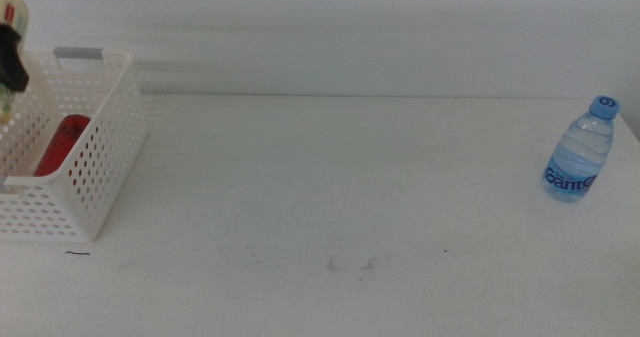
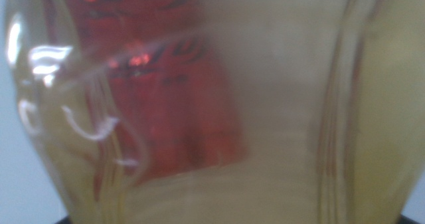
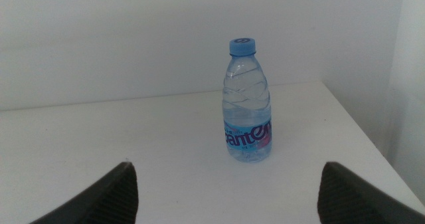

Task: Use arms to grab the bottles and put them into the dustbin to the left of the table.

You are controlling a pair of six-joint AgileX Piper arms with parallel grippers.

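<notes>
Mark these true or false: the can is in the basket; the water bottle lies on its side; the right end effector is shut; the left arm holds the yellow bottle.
1. The can is in the basket. True.
2. The water bottle lies on its side. False: it stands upright.
3. The right end effector is shut. False: open, bottle ahead.
4. The left end effector holds the yellow bottle. True: it fills that wrist view, over the basket.

Water bottle (image 3: 248, 104) label: partial white lettering "anten"; middle view shows "Gante". Nothing else legible.
</notes>
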